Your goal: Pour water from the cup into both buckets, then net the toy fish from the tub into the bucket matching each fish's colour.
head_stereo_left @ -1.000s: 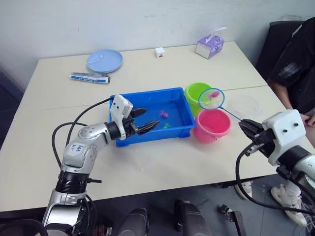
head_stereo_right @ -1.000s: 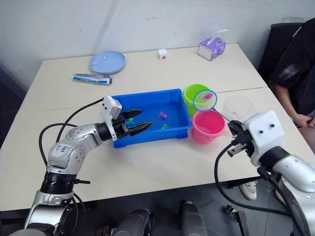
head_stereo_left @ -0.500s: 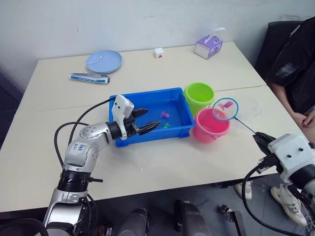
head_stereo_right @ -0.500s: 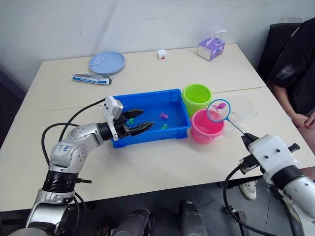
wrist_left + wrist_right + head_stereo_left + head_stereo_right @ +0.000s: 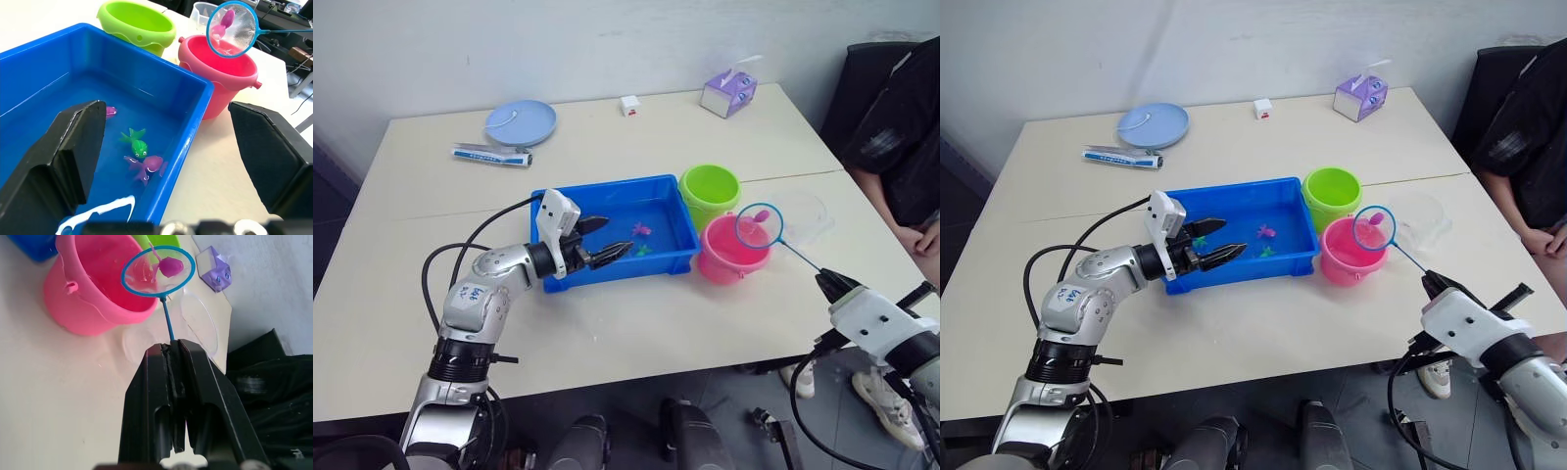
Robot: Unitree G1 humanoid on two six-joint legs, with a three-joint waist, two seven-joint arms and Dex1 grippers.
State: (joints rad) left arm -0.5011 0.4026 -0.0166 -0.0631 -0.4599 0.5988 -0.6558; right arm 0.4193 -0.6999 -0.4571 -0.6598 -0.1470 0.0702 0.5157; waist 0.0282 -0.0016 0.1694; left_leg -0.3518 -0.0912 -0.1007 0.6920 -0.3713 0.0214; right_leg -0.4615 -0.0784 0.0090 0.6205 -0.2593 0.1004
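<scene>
While right end effector [image 5: 172, 363] grips, net [image 5: 158, 270] over pink bucket [image 5: 93, 293]

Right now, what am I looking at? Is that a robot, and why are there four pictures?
Yes, it is a robot with two arms. Two pictures come from cameras in its head, looking down at a table. The other two come from small cameras on its wrists, so you see its black fingers up close.

On the table is a blue tub of water with tiny toy fish, a green bucket, a pink bucket and a clear cup.

The right gripper is pinched shut on the stick of a little net. A pink fish sits in the net, over the pink bucket. The left gripper hovers open over the tub.
</scene>
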